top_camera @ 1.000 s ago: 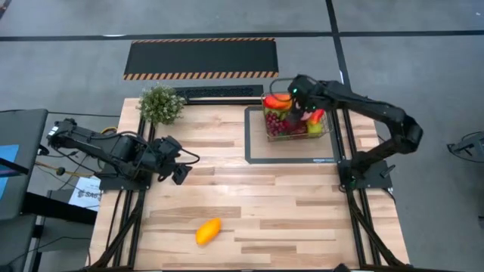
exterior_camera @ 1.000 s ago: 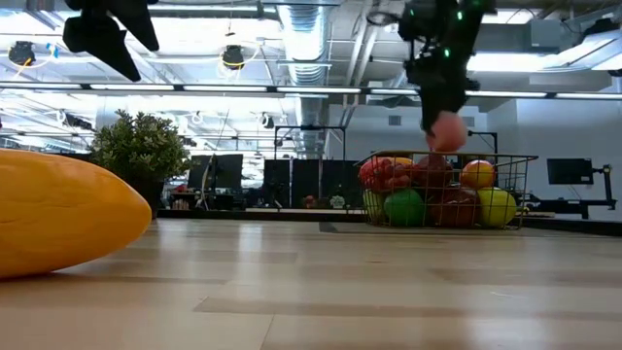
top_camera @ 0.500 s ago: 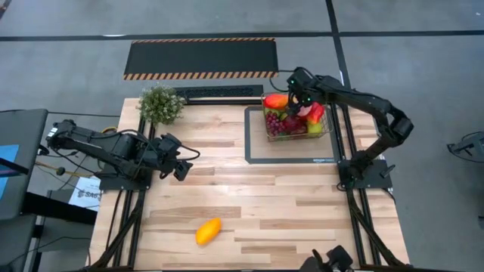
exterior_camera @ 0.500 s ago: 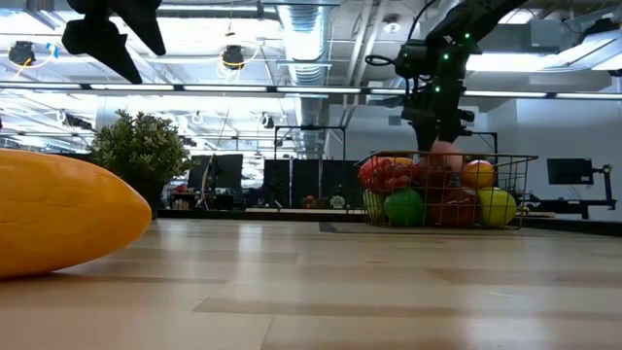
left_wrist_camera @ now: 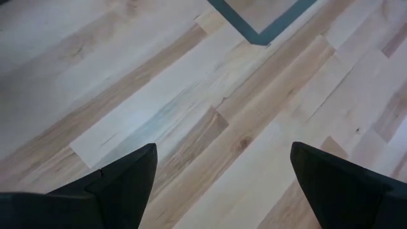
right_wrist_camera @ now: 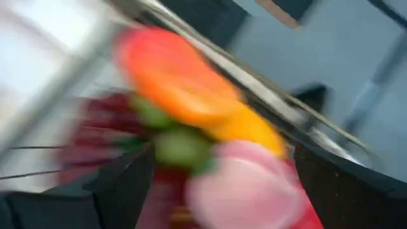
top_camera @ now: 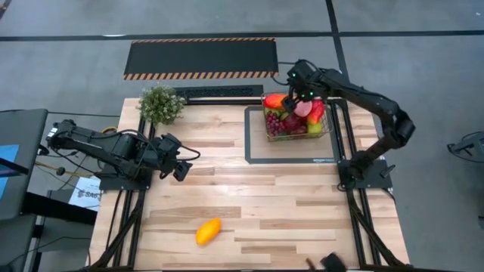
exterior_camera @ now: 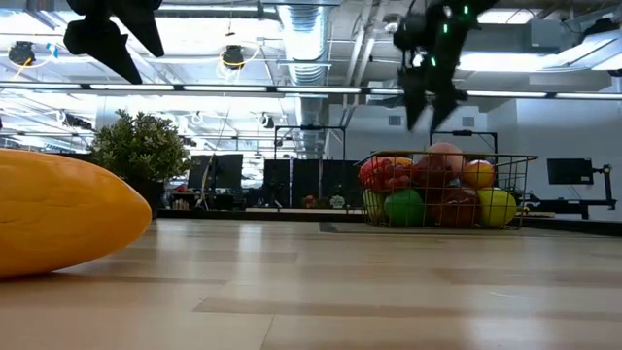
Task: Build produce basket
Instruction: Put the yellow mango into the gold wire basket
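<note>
Looking down, I see the right gripper (top_camera: 300, 89) hanging above the wire basket (top_camera: 296, 117), its fingers spread wide with nothing between them. A pink peach (exterior_camera: 444, 156) sits on top of the produce heaped inside. My left gripper (top_camera: 180, 171) waits over the bare table (top_camera: 287, 204), fingers apart and empty. One orange mango (top_camera: 208, 230) lies near the front edge.

The basket (top_camera: 296, 117) sits on the mat (top_camera: 261, 155) at the table's (top_camera: 249, 204) 1 o'clock, produce (top_camera: 290, 121) piled inside. The potted plant (top_camera: 160, 104) stands at 11 o'clock. 1 loose fruit (top_camera: 208, 231) lies at 7 o'clock, well apart from the basket.
</note>
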Controlling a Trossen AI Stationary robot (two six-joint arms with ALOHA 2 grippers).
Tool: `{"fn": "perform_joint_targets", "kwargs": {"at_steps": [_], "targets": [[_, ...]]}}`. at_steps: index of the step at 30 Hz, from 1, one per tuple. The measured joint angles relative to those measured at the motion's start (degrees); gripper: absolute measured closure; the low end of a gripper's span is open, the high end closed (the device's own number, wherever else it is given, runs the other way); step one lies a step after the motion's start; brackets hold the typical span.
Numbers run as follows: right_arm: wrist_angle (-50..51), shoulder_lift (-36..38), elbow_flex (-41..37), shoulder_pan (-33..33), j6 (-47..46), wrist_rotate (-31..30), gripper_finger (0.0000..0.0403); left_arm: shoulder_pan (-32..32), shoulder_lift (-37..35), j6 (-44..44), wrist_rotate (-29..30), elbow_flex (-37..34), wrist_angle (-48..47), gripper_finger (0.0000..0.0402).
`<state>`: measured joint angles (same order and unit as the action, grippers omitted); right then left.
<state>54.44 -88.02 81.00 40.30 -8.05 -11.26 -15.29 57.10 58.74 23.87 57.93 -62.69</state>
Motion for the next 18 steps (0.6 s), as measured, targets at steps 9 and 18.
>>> {"fn": "perform_joint_targets", "kwargs": {"at_steps": [9, 18], "targets": [[-7.32, 0.81, 3.93, -20.04, -5.92, 11.48, 0.0015, -0.01, 0.0, -3.19, -2.78, 0.0, -0.03, 0.0055], [-23.91, -9.13, 3.95, -43.98, -3.93, 11.53, 0.0016, -0.04, 0.01, -3.56, -3.66, 0.0, -2.49, 0.0055]]}}
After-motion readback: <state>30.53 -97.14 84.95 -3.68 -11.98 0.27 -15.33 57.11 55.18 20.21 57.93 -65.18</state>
